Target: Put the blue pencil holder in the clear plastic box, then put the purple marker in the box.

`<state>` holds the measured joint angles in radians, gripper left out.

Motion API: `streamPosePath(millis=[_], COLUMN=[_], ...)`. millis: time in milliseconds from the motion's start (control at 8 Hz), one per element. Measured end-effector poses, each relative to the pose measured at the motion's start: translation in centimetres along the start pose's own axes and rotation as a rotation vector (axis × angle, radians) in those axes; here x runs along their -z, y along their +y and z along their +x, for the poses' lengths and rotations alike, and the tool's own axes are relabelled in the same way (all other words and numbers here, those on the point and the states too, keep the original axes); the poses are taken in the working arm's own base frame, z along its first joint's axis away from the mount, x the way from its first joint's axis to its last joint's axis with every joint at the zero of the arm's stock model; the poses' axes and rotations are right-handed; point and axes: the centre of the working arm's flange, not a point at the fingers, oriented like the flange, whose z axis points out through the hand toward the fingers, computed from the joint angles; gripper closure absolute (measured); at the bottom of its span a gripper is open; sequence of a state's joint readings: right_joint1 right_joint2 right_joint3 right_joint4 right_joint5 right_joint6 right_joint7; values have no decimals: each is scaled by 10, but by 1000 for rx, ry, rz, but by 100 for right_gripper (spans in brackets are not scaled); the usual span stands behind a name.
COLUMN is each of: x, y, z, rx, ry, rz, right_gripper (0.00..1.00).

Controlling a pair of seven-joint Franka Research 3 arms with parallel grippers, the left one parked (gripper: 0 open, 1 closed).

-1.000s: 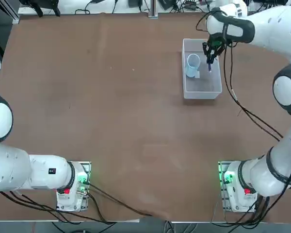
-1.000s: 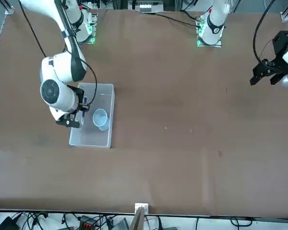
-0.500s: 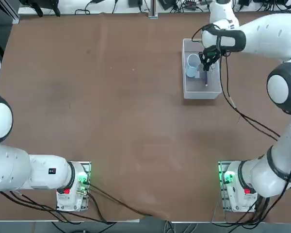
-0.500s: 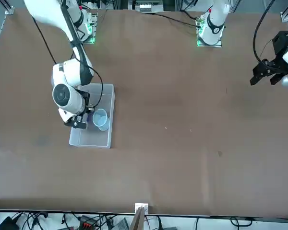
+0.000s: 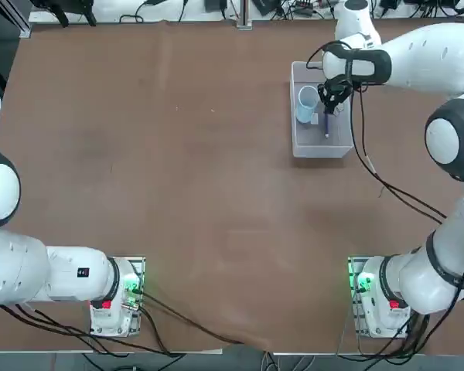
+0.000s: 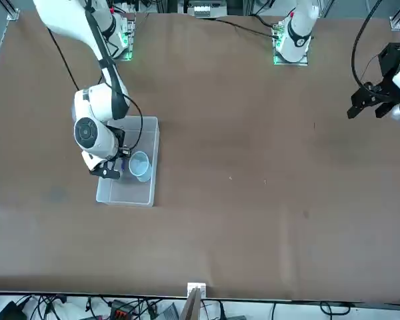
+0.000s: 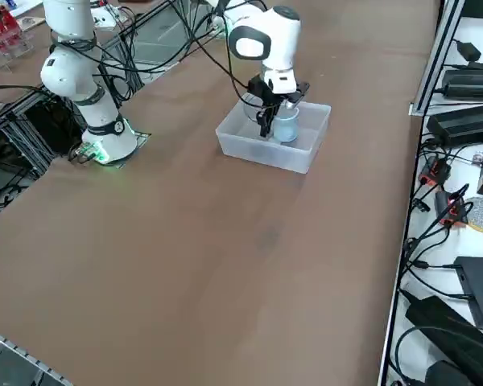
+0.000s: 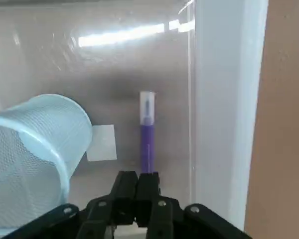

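Right wrist view: nearest is the right gripper [image 8: 138, 175], low inside the box, its two fingers clenched together.

Close by stands the blue cup [image 8: 72, 122], upright in the box, its round rim open toward the camera. Beyond the fingertips, the purple marker [image 8: 147, 147] is seen between the cup and a long side wall, apart from both. One end is hidden behind a finger; whether that finger touches it cannot be told. Between cup and marker is a small white label [image 8: 102, 143].

Farther out, the clear plastic box [image 8: 231, 124] surrounds both items, and past its wall is the brown table [image 8: 284, 124].

Assessment: both items are inside, so the task appears nearly complete; what remains is presumably to release the marker if it is held, lift clear and withdraw.

Risks: a sideways exit could bring the gripper against the light cup and tip it, since the two are close. A low sweep could roll the marker against the wall. Should the hand or its hanging cable [image 5: 361, 127] snag the rim during withdrawal, the box could be dragged along the table. After any release, a straight rise first is advised.
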<state>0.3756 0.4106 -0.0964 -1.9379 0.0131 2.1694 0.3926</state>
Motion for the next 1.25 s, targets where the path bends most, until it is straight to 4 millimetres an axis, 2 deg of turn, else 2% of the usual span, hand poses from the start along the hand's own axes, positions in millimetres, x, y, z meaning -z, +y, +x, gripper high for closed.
streamPosePath(millis=[125,250,500,750,1000,1250], x=[12,33,104,181,243,289], y=[0,1,16,49,99,151], z=[3,7,12,13,9,-3], rx=[-2,-6,-25,-9,56,130], ry=[12,15,2,19,61,111], rz=[6,8,5,22,46,65], right_gripper=[84,68,37,2,0,0])
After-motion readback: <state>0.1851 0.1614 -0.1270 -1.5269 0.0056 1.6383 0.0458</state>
